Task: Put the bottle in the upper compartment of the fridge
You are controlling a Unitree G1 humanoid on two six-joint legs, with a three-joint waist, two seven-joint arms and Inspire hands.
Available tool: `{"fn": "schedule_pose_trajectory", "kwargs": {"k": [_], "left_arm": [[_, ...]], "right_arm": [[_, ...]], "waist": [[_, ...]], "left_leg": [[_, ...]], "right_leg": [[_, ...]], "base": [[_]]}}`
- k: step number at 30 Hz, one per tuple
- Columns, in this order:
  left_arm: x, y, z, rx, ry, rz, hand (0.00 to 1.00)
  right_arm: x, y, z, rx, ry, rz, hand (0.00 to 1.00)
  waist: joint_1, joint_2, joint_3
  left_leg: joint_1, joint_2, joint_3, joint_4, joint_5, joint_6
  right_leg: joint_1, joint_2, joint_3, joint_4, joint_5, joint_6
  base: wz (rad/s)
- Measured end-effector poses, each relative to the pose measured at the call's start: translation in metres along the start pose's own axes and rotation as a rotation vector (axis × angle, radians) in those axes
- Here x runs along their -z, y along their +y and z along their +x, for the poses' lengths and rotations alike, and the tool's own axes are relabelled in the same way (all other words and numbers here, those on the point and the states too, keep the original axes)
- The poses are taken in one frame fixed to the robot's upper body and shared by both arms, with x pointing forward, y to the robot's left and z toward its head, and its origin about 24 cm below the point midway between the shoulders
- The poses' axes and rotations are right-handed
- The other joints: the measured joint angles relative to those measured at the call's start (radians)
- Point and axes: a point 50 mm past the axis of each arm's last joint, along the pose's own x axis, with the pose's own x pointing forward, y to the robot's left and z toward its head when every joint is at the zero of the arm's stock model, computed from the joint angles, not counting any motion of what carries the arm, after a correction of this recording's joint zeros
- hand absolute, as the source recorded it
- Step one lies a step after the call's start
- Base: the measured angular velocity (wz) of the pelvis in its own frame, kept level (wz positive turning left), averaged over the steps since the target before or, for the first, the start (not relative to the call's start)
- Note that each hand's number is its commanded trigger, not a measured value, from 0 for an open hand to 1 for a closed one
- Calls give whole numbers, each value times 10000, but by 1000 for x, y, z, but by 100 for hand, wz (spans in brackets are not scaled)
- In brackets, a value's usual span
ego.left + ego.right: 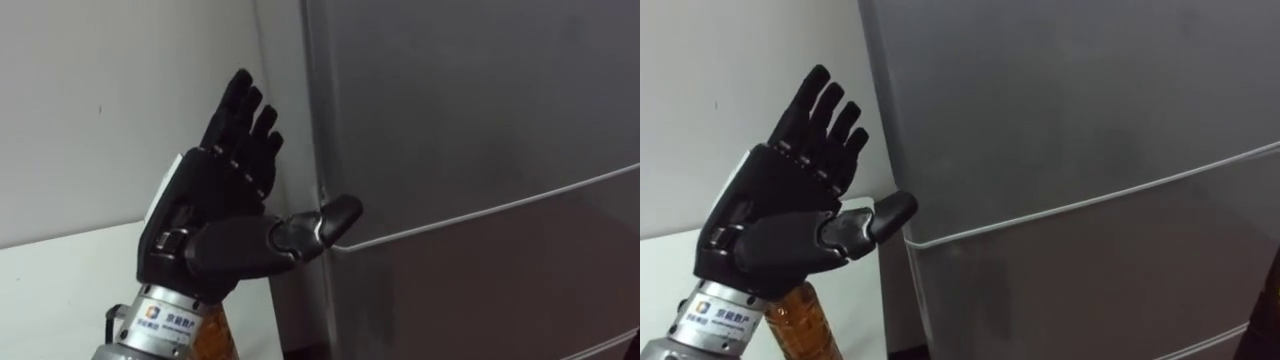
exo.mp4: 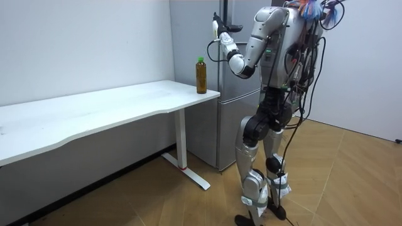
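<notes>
Bottle [image 2: 201, 75] of amber liquid stands on table [image 2: 94, 112] — left robot hand [image 1: 215, 215], fingers spread, at fridge [image 1: 480, 130] edge.

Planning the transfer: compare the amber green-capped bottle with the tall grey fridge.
The amber green-capped bottle is small; the tall grey fridge towers over it. The bottle stands on the white table, the fridge on the wooden floor. The bottle is see-through amber, the fridge opaque grey. Both stand upright and closed.

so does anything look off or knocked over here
Nothing stands out. The bottle stands upright on the corner of the white table beside the fridge, whose doors look shut; the left hand is open at its edge.
</notes>
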Motion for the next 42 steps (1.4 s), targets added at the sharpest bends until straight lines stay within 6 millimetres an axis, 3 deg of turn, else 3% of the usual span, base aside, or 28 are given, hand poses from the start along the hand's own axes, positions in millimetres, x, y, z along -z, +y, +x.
{"fn": "schedule_pose_trajectory", "kwargs": {"k": [12,28,29,30,31,32,33,42], "left_arm": [[4,-5,-1,560,172,-87,0],[16,-14,-6,1347,1004,-203,0],[16,-14,-6,1352,1019,-209,4],[16,-14,-6,1355,1026,-201,22],[16,-14,-6,1360,1032,-205,55],[17,-14,-6,1365,1041,-210,68],[17,-15,-7,1399,1065,-236,100],[22,-11,-8,1219,1278,-257,100]], "right_arm": [[0,0,0,-85,49,-19,0],[0,0,0,-6,61,-17,0],[0,0,0,-6,60,-18,0],[0,0,0,-5,61,-23,0],[0,0,0,-5,62,-24,0],[0,0,0,-6,64,-22,0],[0,0,0,-8,66,18,0],[0,2,1,-65,231,-186,0]], "waist": [[13,-37,33],[-1,-114,1],[0,-115,1],[-9,-117,0],[-9,-119,2],[-16,-124,4],[-19,-136,4],[-2,-283,3]], "left_leg": [[12,9,7,5,3,-1],[20,8,11,2,3,-1],[20,9,11,3,3,-1],[21,9,11,5,3,-1],[20,9,11,5,3,-1],[25,10,12,7,3,-1],[30,8,12,8,3,0],[0,-25,-38,35,5,5]], "right_leg": [[-27,1,2,7,-2,-1],[-16,1,17,67,-1,-1],[-17,0,20,69,-1,-2],[-16,-1,32,70,-1,-1],[-16,-2,38,73,-1,-1],[-18,-4,42,85,-1,-1],[-25,-10,41,105,-3,0],[-32,-68,-38,147,-14,20]], "base": [[0],[0],[0],[0],[0],[0],[0],[0]]}}
